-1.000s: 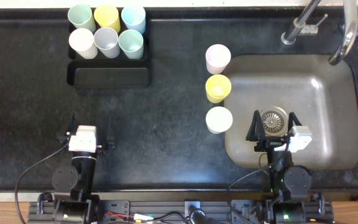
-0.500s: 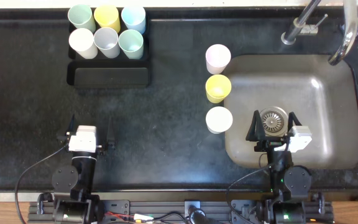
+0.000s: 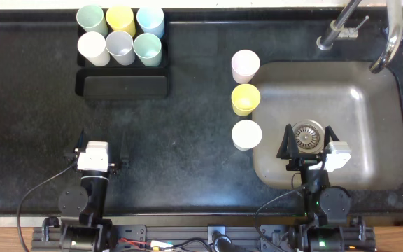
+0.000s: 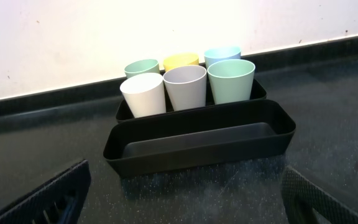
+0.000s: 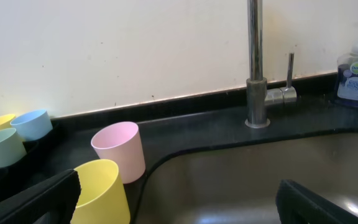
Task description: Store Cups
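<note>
Nothing has moved since the earlier frames.

From above, the left hand (image 3: 102, 145) sits open over the dark speckled surface (image 3: 187, 140), and the right hand (image 3: 308, 138) is open over the steel sink (image 3: 369, 91). A pink plastic cup (image 3: 245, 65), a yellow plastic cup (image 3: 245, 99) and a white plastic cup (image 3: 246, 134) line the sink's left rim. Six pastel cups (image 3: 121, 46) fill the far black plastic tray (image 3: 164, 61), with the near black plastic tray (image 3: 122, 86) just in front.

In the left wrist view, the front cups half hide the back row.

In the right wrist view, the yellow cup's base is cut off.
</note>
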`<state>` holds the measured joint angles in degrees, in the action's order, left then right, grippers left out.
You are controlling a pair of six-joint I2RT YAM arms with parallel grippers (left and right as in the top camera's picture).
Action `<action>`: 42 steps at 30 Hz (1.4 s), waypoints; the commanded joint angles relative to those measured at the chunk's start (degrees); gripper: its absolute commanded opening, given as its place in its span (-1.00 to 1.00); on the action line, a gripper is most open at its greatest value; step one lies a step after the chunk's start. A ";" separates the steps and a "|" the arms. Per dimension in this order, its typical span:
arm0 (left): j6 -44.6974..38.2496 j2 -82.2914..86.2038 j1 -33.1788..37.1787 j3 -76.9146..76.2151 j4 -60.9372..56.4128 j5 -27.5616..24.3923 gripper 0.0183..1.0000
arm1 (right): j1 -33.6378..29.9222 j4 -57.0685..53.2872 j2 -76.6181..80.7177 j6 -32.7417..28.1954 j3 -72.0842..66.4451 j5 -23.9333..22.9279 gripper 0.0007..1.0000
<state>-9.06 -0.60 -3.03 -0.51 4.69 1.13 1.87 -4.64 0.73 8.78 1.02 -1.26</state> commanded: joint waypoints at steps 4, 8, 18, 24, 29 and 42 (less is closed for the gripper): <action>-0.52 0.13 -0.74 -1.16 -0.74 -3.06 1.00 | -0.39 0.17 -0.52 -0.20 -0.74 0.57 1.00; -0.50 -6.78 -0.74 -8.76 -1.09 -6.45 1.00 | -0.39 0.20 -0.52 -0.20 -0.74 0.59 1.00; 0.74 -56.85 -1.29 -57.29 6.25 -33.70 1.00 | -0.39 0.17 -0.52 -0.20 -0.74 0.57 1.00; 3.06 -90.84 -11.23 -104.15 33.70 -30.97 1.00 | -0.39 0.20 -0.52 -0.20 -0.74 0.59 0.99; 19.74 -114.92 -22.49 -136.21 53.35 -6.71 1.00 | -0.39 0.17 -0.52 -0.20 -0.74 0.59 1.00; 39.28 -141.63 -29.81 -156.85 66.34 -2.82 1.00 | -0.39 0.20 -0.52 -0.20 -0.74 0.57 1.00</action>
<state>23.55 -141.47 -33.28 -154.78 70.41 -3.75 1.85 -4.75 0.62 8.75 1.02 -1.26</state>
